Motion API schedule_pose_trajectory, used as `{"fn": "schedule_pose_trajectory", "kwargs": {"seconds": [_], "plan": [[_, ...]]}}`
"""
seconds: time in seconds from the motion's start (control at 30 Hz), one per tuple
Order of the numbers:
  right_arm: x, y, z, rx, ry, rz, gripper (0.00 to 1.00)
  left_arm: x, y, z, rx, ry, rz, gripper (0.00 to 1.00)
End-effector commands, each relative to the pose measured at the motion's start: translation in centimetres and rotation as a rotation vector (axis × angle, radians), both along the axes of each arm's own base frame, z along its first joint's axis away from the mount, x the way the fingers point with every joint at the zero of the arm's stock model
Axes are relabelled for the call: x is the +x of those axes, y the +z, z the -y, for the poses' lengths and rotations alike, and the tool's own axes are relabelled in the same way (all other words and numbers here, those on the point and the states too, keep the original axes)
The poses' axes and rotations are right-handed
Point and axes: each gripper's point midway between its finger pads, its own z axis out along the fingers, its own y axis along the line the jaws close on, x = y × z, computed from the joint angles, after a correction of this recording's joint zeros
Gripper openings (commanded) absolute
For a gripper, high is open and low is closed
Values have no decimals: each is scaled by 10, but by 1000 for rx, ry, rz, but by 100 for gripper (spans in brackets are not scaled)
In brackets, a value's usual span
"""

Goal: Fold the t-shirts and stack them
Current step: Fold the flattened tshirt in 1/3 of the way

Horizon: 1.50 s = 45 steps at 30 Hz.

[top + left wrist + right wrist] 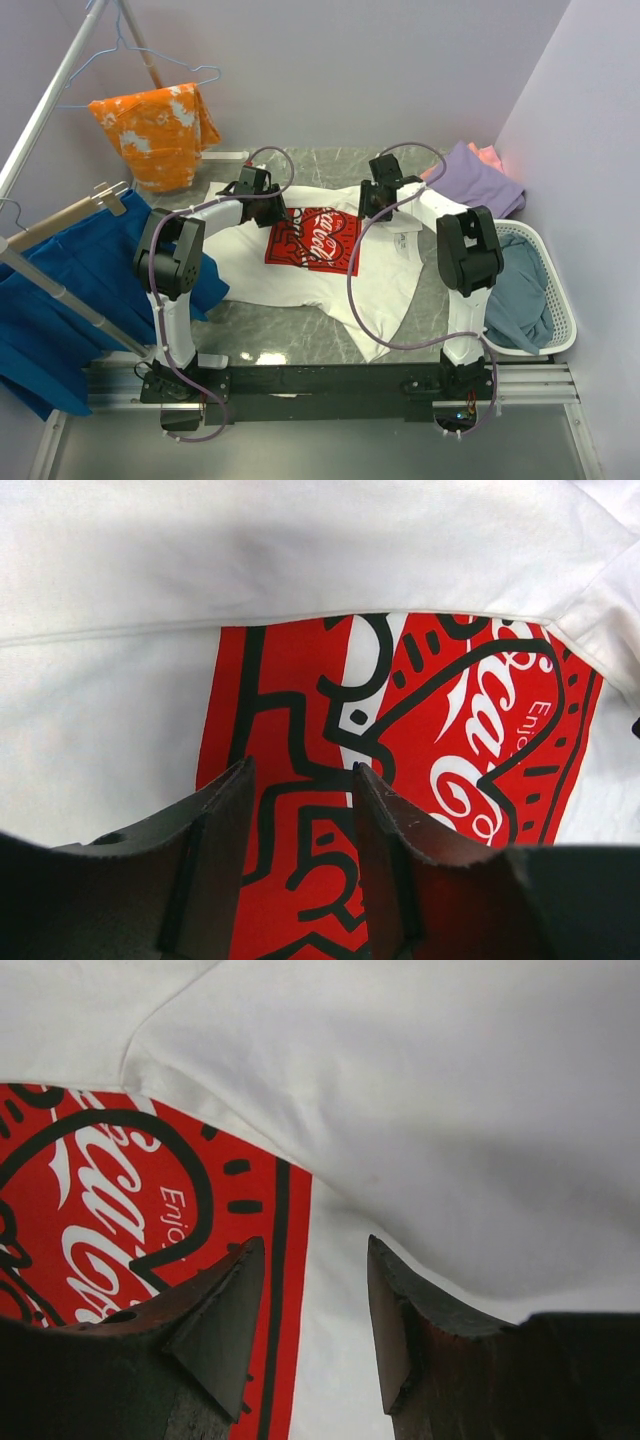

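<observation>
Both the left hand [300, 770] and right hand [315, 1245] hover half-open, empty, over the white t-shirt [300, 285], probably to pinch a fold.

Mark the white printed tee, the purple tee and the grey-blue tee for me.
White cloth t-shirt with red square print [290, 285], top view, plain cloth below the print.
Purple cloth t-shirt [487, 182], top view, middle of the heap.
Grey-blue cloth t-shirt [520, 290], top view, middle of its folds.
</observation>
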Motion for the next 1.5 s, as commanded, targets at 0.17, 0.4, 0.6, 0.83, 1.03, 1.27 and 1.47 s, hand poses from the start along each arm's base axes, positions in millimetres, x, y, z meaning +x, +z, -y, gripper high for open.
{"fn": "schedule_pose_trajectory", "kwargs": {"seconds": [0.17,0.4,0.6,0.83,1.03,1.27,1.47], "plan": [[-3,16,-7,-11,16,30,52,7,16,0,4,3,46,49],[10,11,1,-75,-5,44,52,8,15,-1,10,5,44,49],[21,1,7,-126,-17,31,51,8,13,-2,20,7,41,49],[18,2,8,-124,-10,33,51,8,10,-4,32,13,36,48],[8,19,3,-88,16,65,51,10,9,-2,24,7,34,48],[5,6,4,-103,13,30,51,10,8,-1,23,4,33,48],[13,-4,11,-160,-8,15,51,10,9,-2,28,4,33,48]]}}
